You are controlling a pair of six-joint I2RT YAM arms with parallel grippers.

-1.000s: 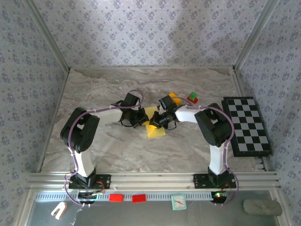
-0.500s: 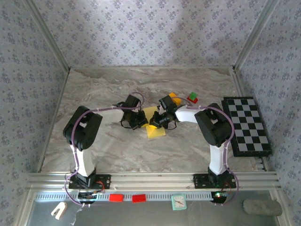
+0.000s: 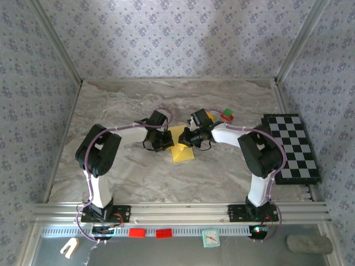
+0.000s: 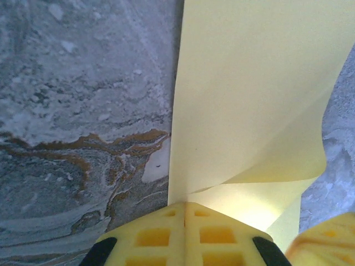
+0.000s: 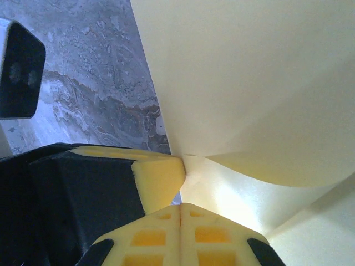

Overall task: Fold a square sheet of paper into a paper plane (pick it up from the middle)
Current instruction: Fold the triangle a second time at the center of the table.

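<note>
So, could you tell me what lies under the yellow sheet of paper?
Marbled table lies under the square sheet of paper, plus its own folded lower layer. Anything else beneath is covered.

square sheet of paper (image 3: pixel 184 152): middle partly hidden under arms | wrist views: cut off at edges

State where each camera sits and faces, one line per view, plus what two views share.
Top external: fixed above, behind the arms, looking down on the table; both arms show, left tool and right tool together at the square sheet of paper.
Left wrist: on the left arm, facing down its shut fingers onto sheet and table.
Right wrist: on the right arm, facing down its shut fingers; left tool alongside.
Shared: both wrist views see the curled sheet pinched at their fingertips.
</note>
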